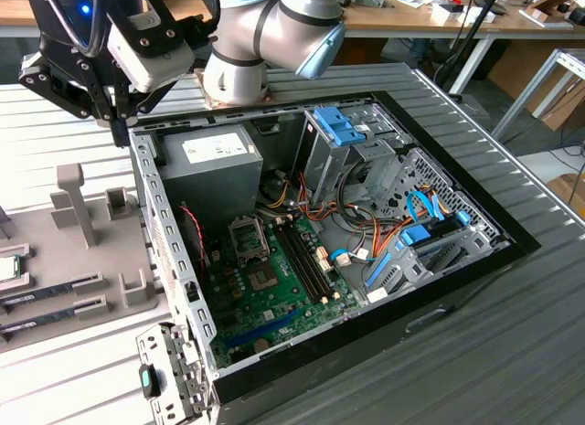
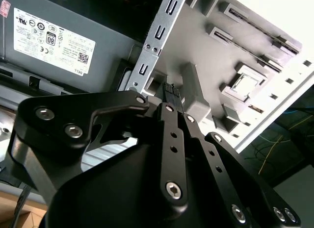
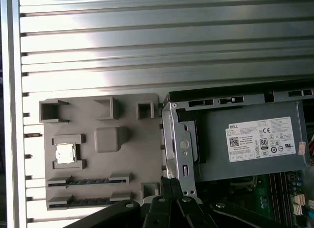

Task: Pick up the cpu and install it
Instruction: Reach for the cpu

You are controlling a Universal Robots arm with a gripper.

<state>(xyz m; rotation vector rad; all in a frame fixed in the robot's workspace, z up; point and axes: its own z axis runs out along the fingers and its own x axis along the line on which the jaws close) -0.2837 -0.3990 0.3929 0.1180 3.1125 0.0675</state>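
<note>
In the first wrist view the cpu (image 3: pixel 65 153) lies flat in a square pocket of the grey tray (image 3: pixel 128 162), apart from the jaws, which are closed together and hold nothing, poised above the tray's edge beside the open computer case (image 3: pixel 182 139); the tray rests on the ribbed counter (image 3: pixel 147 41)

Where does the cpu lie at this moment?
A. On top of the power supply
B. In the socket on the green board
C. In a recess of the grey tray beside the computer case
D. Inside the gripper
C: in the first wrist view the cpu sits in a recess of the grey tray, outside the computer case; in the second wrist view the gripper is shut and holds nothing.
</note>
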